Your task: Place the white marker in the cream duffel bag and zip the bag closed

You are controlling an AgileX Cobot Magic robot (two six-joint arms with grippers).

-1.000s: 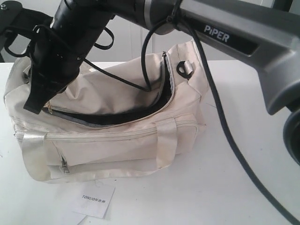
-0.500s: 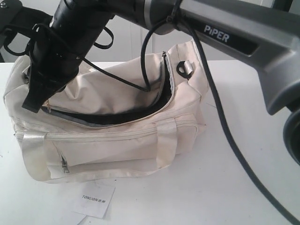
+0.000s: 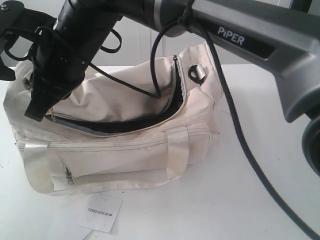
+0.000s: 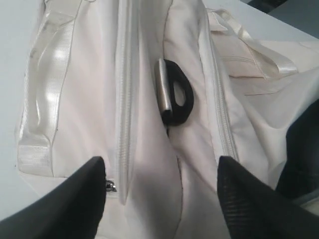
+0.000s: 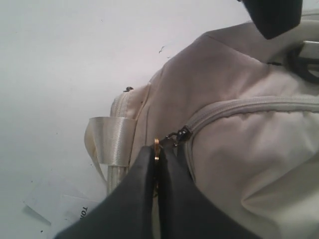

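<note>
Here, the white worktop [image 3: 250, 210] is carrying the cream duffel bag [image 3: 125, 155], which is lying on its base with its front pocket [image 3: 115, 160] facing the exterior camera. That pocket's own zip is running shut along its top edge. The right arm [image 3: 240, 35] is reaching across the whole bag to the end on the left of the exterior view. The curved top opening is gaping from that end to the far end, and only dark lining [image 3: 115, 127] is showing inside it. The white marker is not showing in any view, so whether it is lying inside the bag cannot be told. A webbing handle [image 3: 177, 150] is hanging down the front of the bag. A white paper tag [image 3: 100, 212] printed "TONLION" is lying flat on the worktop just in front of the bag. The left fingers [image 4: 84, 194] are standing spread apart over the end of the bag, where a black buckle [image 4: 177, 94] is sitting between two seams; whether they are touching the fabric cannot be told. The right fingers [image 5: 134, 194] are pressing together, pinching the small gold zipper pull [image 5: 156, 144] at the end of the top zipper.
</note>
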